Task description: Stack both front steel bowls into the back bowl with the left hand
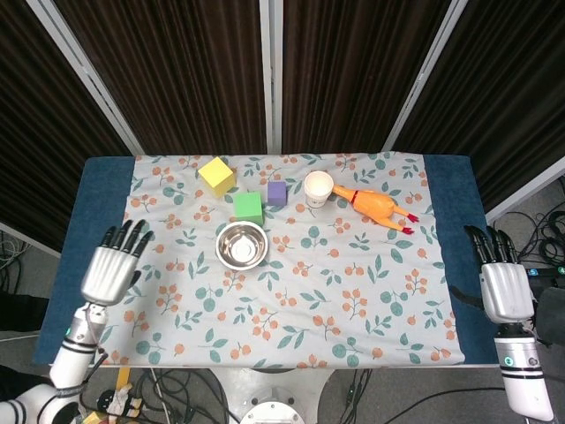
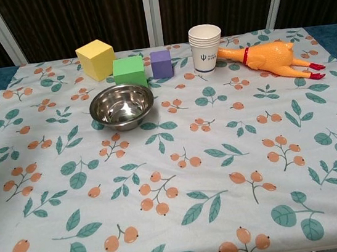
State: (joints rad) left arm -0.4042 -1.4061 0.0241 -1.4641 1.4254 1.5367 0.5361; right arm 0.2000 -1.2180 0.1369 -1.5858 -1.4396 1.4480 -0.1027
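left hand at left table edge, fingers spread, holding nothing, well apart from bowls. right hand beyond right edge, fingers spread, empty. neither hand in chest view. steel bowls stand nested, upright on leaf-print cloth, left of centre; count of nested bowls unclear. green cube just beyond bowls, yellow cube far left of it, purple cube beside green. paper cups far centre, rubber chicken lying right of cups.
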